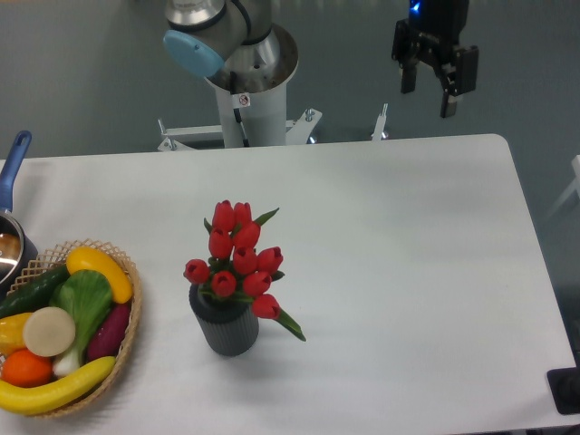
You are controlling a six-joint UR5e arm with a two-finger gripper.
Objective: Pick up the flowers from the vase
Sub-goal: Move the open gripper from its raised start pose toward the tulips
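A bunch of red tulip flowers (237, 258) with green leaves stands in the short dark grey ribbed vase (227, 328) near the front middle of the white table. My gripper (428, 101) hangs high over the table's far right edge, well away from the flowers. Its two black fingers point down with a gap between them, and nothing sits in that gap.
A wicker basket (127, 331) of fruit and vegetables sits at the front left. Behind it stands a pot with a blue handle (13, 172). The arm's base column (249, 100) rises at the table's far edge. A dark object (566, 390) sits at the front right corner.
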